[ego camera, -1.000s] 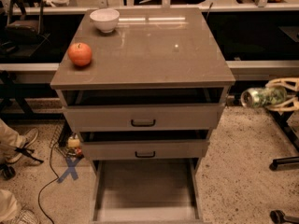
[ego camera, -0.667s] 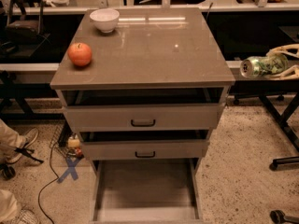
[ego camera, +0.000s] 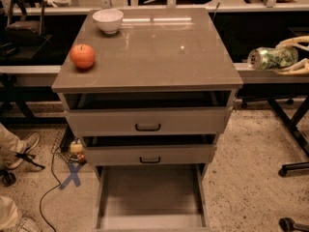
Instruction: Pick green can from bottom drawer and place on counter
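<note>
While the wide grey bottom drawer (ego camera: 149,195) stood pulled out beneath two grey handled drawers (ego camera: 148,122), the pale two-finger pincer (ego camera: 286,58) pinched the small shiny green can (ego camera: 268,58) sideways in the air, just beside the right edge of the glossy grey-brown square bench (ego camera: 159,52), which carried a red-orange apple (ego camera: 82,56) and, farther back, a white bowl (ego camera: 107,21).

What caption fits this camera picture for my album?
The gripper holds the shiny green can sideways beside the glossy grey-brown counter, wide grey bottom drawer open.
</note>
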